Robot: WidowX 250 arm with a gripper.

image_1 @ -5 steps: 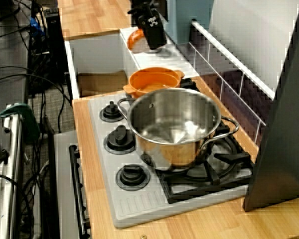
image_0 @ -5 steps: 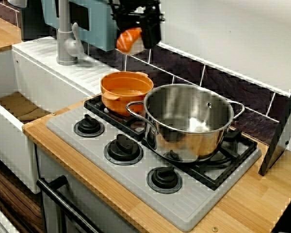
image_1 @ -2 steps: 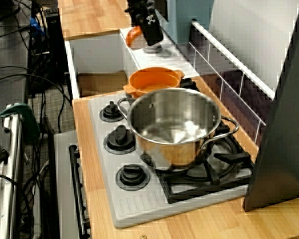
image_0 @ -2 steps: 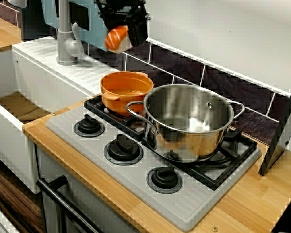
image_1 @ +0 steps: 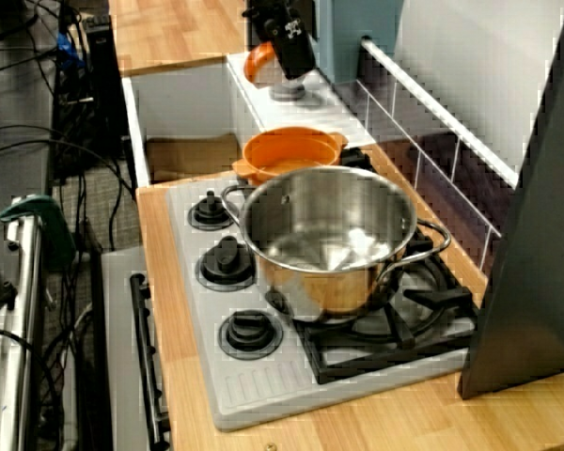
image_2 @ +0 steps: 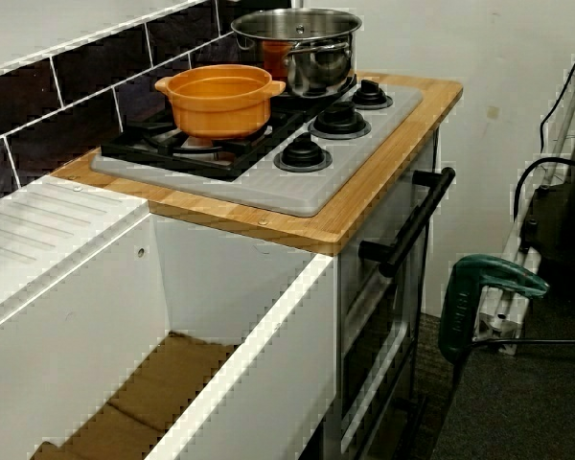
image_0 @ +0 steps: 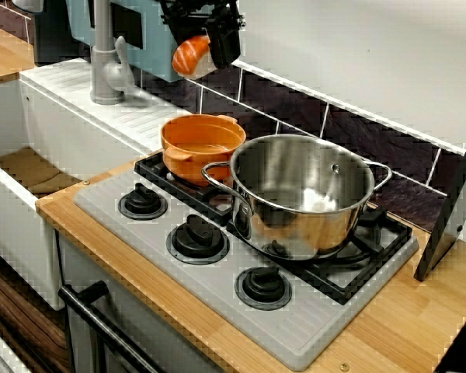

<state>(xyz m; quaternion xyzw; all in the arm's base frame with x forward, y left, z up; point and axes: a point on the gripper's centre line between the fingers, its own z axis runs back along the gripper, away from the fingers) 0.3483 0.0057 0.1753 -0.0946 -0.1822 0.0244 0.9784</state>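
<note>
Aloft, claw [image_0: 203,51] around sushi [image_0: 188,55]

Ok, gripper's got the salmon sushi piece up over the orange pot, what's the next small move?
Probably ease it down toward the orange pot. The gripper is shut on the salmon sushi piece above the orange pot, clear of the faucet, so it can be lowered here.

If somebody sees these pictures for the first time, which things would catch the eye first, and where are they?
The large shiny steel pot stands on the black stove grate, with a smaller orange pot beside it on the side toward the sink. Above the orange pot, the black gripper holds an orange-and-white toy sushi piece in the air.
</note>
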